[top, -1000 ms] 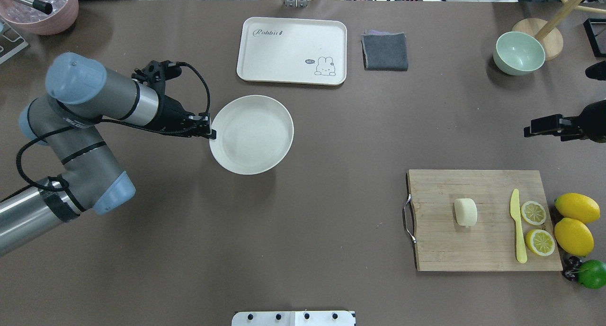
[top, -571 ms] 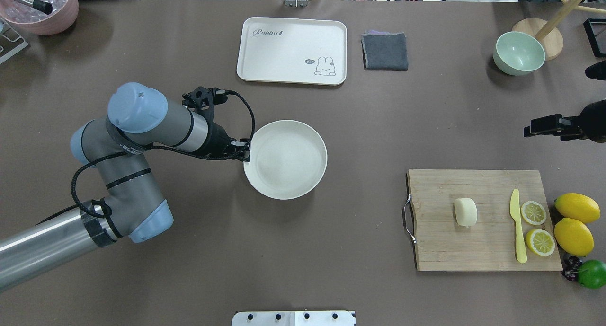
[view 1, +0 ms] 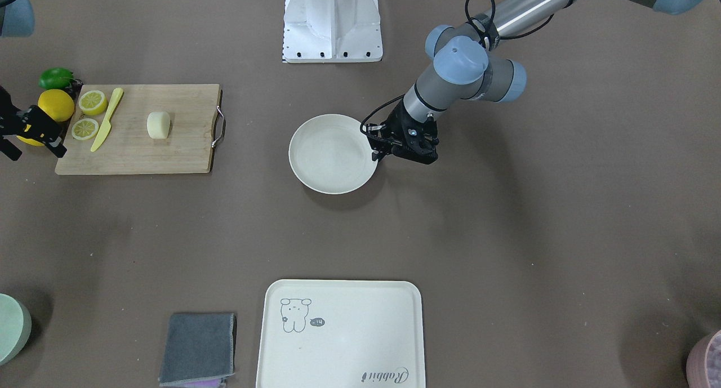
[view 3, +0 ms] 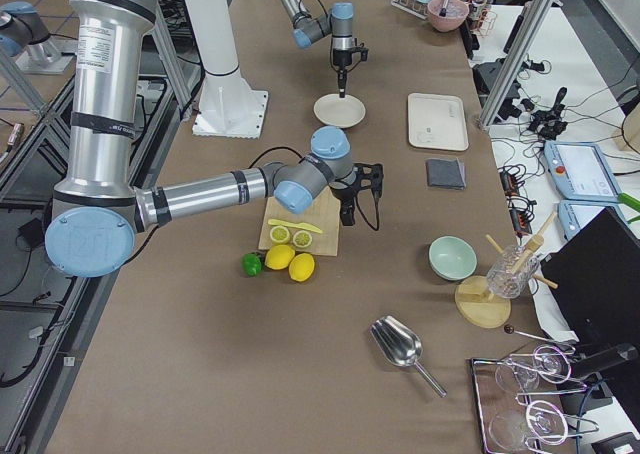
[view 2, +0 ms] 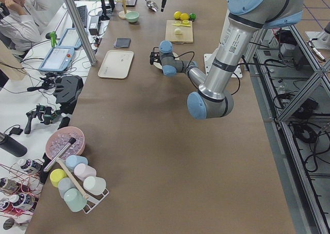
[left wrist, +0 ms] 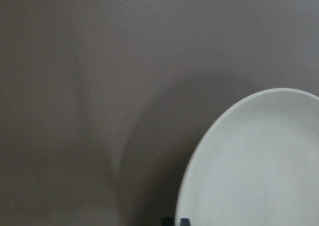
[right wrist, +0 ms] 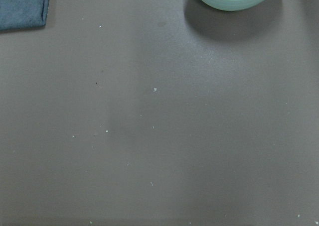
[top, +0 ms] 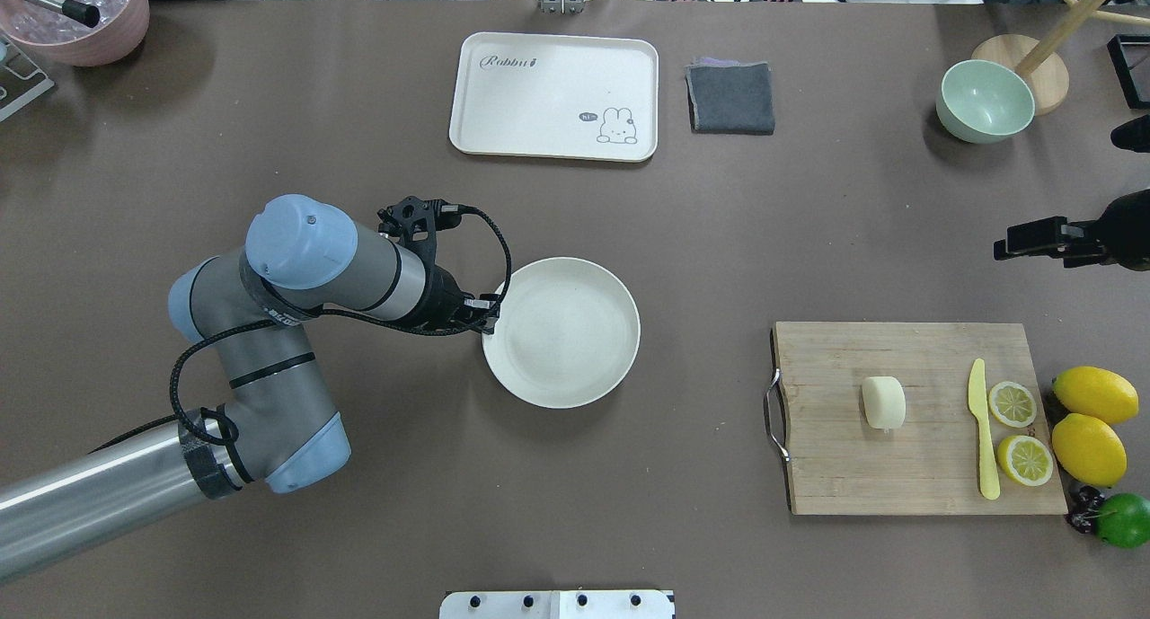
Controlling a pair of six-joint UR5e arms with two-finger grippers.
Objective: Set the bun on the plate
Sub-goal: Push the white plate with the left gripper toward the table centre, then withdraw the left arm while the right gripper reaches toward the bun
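We are seeing the left gripper (top: 490, 319) clamping the plate (top: 575, 358) by its rim on the side facing the table's left end, the fingers pinching together on that lip. In the left wrist view the dark fingertips (left wrist: 175, 221) are just showing at the bottom edge, right at the rim. The plate is sitting near the middle of the table (top: 359, 529), a little toward the left end. From the shadow spreading beside it, it seems to be hanging slightly clear of the surface, though no view is making that certain. The bun (top: 883, 402) is lying well apart from this gripper, toward the table's right end, on the cutting board (top: 853, 475). It is resting roughly midway between the board's handle edge and the knife (top: 984, 430), with the lemon halves (top: 1012, 404) lying past the knife by the board's right edge. The right gripper (top: 1004, 240) is hovering off the board's far right corner, well in from the table's right edge. The bun is lying apart from it, nearer the robot and further in from that edge. Its fingers are standing apart. The tray (top: 539, 98) is lying by the table's far edge, apart from the plate.
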